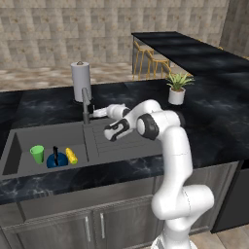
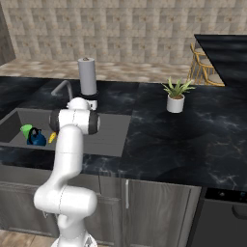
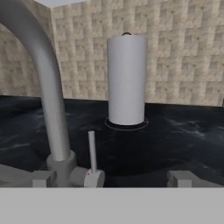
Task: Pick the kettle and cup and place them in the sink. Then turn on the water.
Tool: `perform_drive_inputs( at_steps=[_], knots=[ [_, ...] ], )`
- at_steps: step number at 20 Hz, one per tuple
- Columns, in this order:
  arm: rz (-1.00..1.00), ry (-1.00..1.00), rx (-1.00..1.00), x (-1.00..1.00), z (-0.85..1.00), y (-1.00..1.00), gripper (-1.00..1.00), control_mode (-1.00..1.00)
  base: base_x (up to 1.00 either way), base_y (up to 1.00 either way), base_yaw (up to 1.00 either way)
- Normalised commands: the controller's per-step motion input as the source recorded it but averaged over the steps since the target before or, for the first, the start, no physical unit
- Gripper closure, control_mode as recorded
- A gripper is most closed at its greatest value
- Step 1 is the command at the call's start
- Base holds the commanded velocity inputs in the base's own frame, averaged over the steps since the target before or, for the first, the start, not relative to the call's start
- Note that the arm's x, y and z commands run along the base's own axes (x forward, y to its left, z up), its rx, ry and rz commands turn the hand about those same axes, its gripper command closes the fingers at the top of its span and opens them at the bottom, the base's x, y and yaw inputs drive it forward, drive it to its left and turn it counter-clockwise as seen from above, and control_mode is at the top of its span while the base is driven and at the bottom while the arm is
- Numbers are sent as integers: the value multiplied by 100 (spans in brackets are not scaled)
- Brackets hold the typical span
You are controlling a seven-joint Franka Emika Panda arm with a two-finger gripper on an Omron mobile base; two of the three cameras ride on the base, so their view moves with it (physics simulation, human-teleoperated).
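Gripper (image 3: 111, 178) fingers spread wide at the faucet (image 3: 46, 100) lever (image 3: 92, 153) (no legible writing anywhere), holding nothing

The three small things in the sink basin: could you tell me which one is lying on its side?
The small yellow object, rightmost of the three in the left base view, lies flat on the sink floor. The green cup and blue kettle both stand upright.

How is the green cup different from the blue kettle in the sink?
The cup is bright green, while the kettle is dark blue. The cup is a tapered tumbler with no handle; the kettle is round and squat with a black handle sticking up on top. The cup sits further toward the basin's left end than the kettle. Both rest side by side inside the sink, next to a small yellow object.
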Motion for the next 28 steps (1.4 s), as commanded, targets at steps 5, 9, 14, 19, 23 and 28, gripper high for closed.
perform_drive_inputs(
  at_steps=[5, 9, 14, 19, 23, 28],
  knots=[
    [0, 0, 0, 23, -7, 18, -100, -100, 0, 0, 0],
    [0, 0, 0, 19, -7, 20, -100, -100, 0, 0, 0],
    [0, 0, 0, 14, -1, 16, -100, -100, 0, 0, 0],
    [0, 0, 0, 0, 0, 16, -100, -100, 0, 0, 0],
    [0, 0, 0, 0, 0, 8, -100, -100, 0, 0, 0],
    [0, 1, 0, 0, 0, 6, -100, -100, 0, 0, 0]
  ],
)
